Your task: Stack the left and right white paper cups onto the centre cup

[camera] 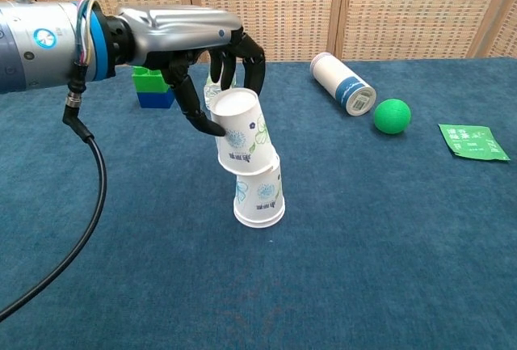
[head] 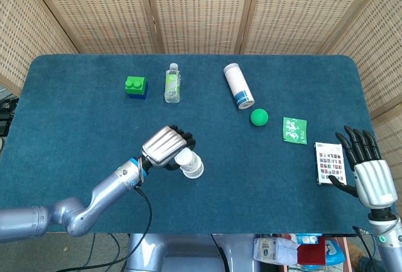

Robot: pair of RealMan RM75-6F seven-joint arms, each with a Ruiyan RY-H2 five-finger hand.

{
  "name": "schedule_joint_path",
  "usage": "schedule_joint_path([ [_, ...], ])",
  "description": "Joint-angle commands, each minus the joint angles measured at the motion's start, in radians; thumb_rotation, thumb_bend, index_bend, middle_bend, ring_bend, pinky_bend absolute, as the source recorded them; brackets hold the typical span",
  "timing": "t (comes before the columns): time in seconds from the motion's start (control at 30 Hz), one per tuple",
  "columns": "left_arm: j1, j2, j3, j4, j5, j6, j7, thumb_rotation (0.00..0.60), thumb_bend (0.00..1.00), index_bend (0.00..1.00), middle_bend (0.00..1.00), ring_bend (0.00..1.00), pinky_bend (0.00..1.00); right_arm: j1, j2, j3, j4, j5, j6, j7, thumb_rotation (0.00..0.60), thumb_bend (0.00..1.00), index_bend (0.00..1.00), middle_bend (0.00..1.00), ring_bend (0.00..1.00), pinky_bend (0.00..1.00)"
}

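Left fingers (camera: 196, 109): dark, curled round upper white paper cup (camera: 240, 132), thumb on near side, rest wrapped over far side; cup held, not released
Left hand (head: 168, 147): silver back up in head view, over table centre, forearm running back toward near-left edge
Held cup: upside down, tilted slightly, rim lowered over top of centre cup (camera: 259, 195); partly sleeved on, touching, not fully seated
Centre cup: upside down on blue table (head: 75, 127), directly below left fingers, partly hidden by held cup in head view
Right fingers (head: 359, 144): dark, straight and spread, pointing away from robot, holding nothing
Right hand (head: 367, 170): near-right table edge, well apart from cups
Patterned card (head: 330, 163): flat, just beside right fingers on inner side; thumb close to its near edge, contact unclear
Third white cup: cannot find in either view
Green packet (head: 294, 130): flat, beyond card, between right fingers and green ball (head: 259, 117)
White cylinder with blue band (head: 239, 86): lying on side, far of ball
Clear bottle, green label (head: 173, 83): lying down, far of left fingers, partly hidden behind them in chest view
Green-on-blue toy brick (head: 135, 87): far-left of left fingers, beside bottle
Black cable (camera: 85, 204): hanging from left wrist toward near edge
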Motion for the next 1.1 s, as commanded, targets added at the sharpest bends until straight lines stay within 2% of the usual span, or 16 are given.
schedule_joint_path([
  [0.03, -0.016, -0.015, 0.006, 0.006, -0.022, 0.009, 0.02, 0.6, 0.21, 0.47, 0.37, 0.41, 0.36, -0.001, -0.001, 0.002, 0.002, -0.001, 0.001, 0.002, 0.6, 0.0, 0.0, 0.0, 0.0, 0.0],
  [0.17, -0.03, -0.034, 0.009, 0.014, -0.044, 0.018, 0.029, 0.6, 0.21, 0.46, 0.36, 0.4, 0.36, -0.002, -0.001, 0.004, 0.003, 0.0, -0.001, 0.006, 0.6, 0.0, 0.0, 0.0, 0.0, 0.0],
  [0.23, -0.039, -0.04, 0.013, 0.017, -0.06, 0.016, 0.037, 0.6, 0.21, 0.44, 0.32, 0.36, 0.34, -0.002, -0.001, 0.005, 0.004, -0.001, -0.003, 0.007, 0.6, 0.0, 0.0, 0.0, 0.0, 0.0],
  [0.3, -0.05, -0.043, 0.02, 0.015, -0.084, 0.01, 0.047, 0.6, 0.21, 0.36, 0.22, 0.28, 0.31, -0.002, -0.002, 0.006, 0.006, -0.002, -0.003, 0.009, 0.6, 0.0, 0.0, 0.0, 0.0, 0.0],
  [0.37, -0.057, -0.045, 0.025, 0.014, -0.093, 0.012, 0.055, 0.6, 0.21, 0.17, 0.08, 0.17, 0.27, -0.002, -0.003, 0.007, 0.007, -0.004, -0.001, 0.01, 0.6, 0.0, 0.0, 0.0, 0.0, 0.0],
  [0.43, -0.062, -0.048, 0.031, 0.009, -0.102, 0.017, 0.06, 0.6, 0.21, 0.03, 0.01, 0.08, 0.22, -0.003, -0.003, 0.008, 0.008, -0.004, -0.001, 0.011, 0.6, 0.0, 0.0, 0.0, 0.0, 0.0],
  [0.47, -0.063, -0.048, 0.032, 0.005, -0.104, 0.019, 0.059, 0.6, 0.21, 0.0, 0.0, 0.04, 0.17, -0.003, -0.003, 0.008, 0.008, -0.004, -0.001, 0.012, 0.6, 0.0, 0.0, 0.0, 0.0, 0.0],
  [0.57, -0.06, -0.044, 0.028, -0.016, -0.088, 0.036, 0.036, 0.6, 0.21, 0.0, 0.0, 0.0, 0.03, -0.005, -0.003, 0.007, 0.007, -0.005, -0.002, 0.012, 0.6, 0.0, 0.0, 0.0, 0.0, 0.0],
  [0.67, -0.042, -0.031, 0.021, -0.042, -0.043, 0.073, 0.001, 0.6, 0.21, 0.0, 0.0, 0.0, 0.0, -0.006, -0.002, 0.007, 0.004, -0.008, -0.001, 0.012, 0.6, 0.0, 0.0, 0.0, 0.0, 0.0],
  [0.83, 0.029, 0.006, 0.03, -0.087, 0.042, 0.21, -0.015, 0.6, 0.2, 0.0, 0.0, 0.0, 0.0, -0.011, 0.001, 0.005, 0.002, -0.015, 0.006, 0.011, 0.6, 0.0, 0.0, 0.0, 0.0, 0.0],
  [0.97, 0.145, 0.046, 0.068, -0.122, 0.118, 0.399, -0.006, 0.6, 0.13, 0.0, 0.0, 0.0, 0.0, -0.017, 0.005, 0.005, -0.002, -0.014, 0.013, 0.009, 0.6, 0.0, 0.0, 0.0, 0.0, 0.0],
  [1.03, 0.234, 0.078, 0.109, -0.144, 0.146, 0.503, -0.037, 0.6, 0.13, 0.0, 0.0, 0.0, 0.0, -0.022, 0.008, 0.006, -0.008, -0.008, 0.012, 0.001, 0.6, 0.0, 0.0, 0.0, 0.0, 0.0],
  [1.1, 0.409, 0.142, 0.198, -0.143, 0.149, 0.681, -0.082, 0.6, 0.13, 0.0, 0.0, 0.0, 0.0, -0.027, 0.013, 0.002, -0.029, -0.001, 0.003, -0.022, 0.6, 0.0, 0.0, 0.0, 0.0, 0.0],
])
